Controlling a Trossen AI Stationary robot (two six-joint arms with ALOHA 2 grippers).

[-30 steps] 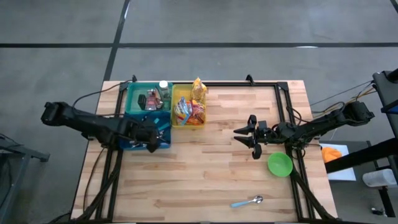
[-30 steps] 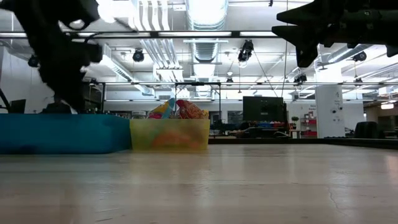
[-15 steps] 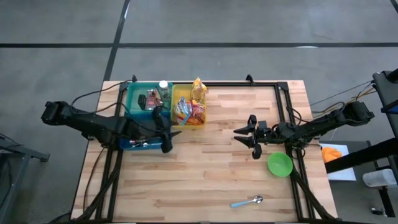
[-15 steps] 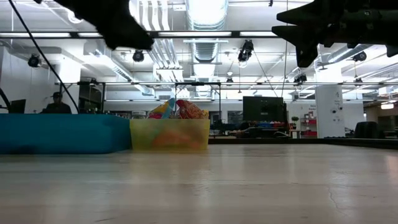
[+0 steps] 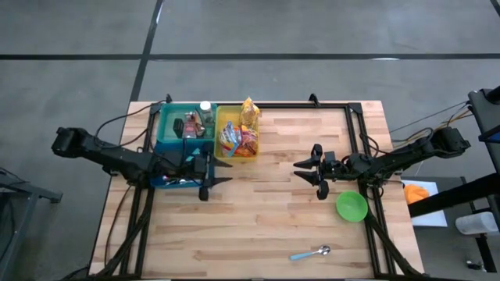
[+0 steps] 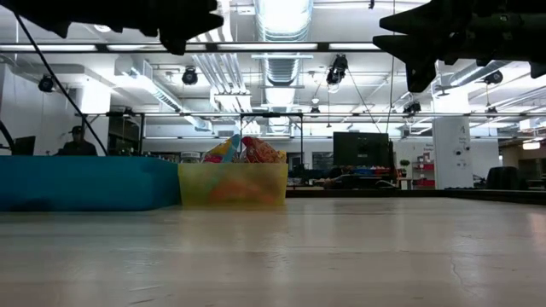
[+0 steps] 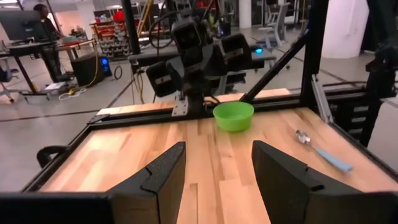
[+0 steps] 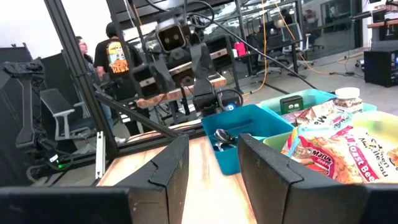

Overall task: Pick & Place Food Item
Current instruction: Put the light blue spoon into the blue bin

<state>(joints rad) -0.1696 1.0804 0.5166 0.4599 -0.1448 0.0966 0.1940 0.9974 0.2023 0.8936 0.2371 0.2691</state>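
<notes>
The left claw (image 5: 217, 173) hangs empty, parted, just beside the blue bin (image 5: 176, 125); the right claw (image 5: 306, 173), also parted and empty, hovers near the green bowl (image 5: 351, 206).

Your table (image 5: 266, 218) shows pale wood planking in light and tan strips, framed in black. The bowl (image 5: 351, 206) is bright green. One bin (image 5: 164, 125) is teal-blue, its neighbour (image 5: 221, 117) translucent yellow, holding red, orange and yellow printed snack packets (image 5: 238, 139). The spoon (image 5: 311, 253) has a light blue handle. Both arms are black.
</notes>
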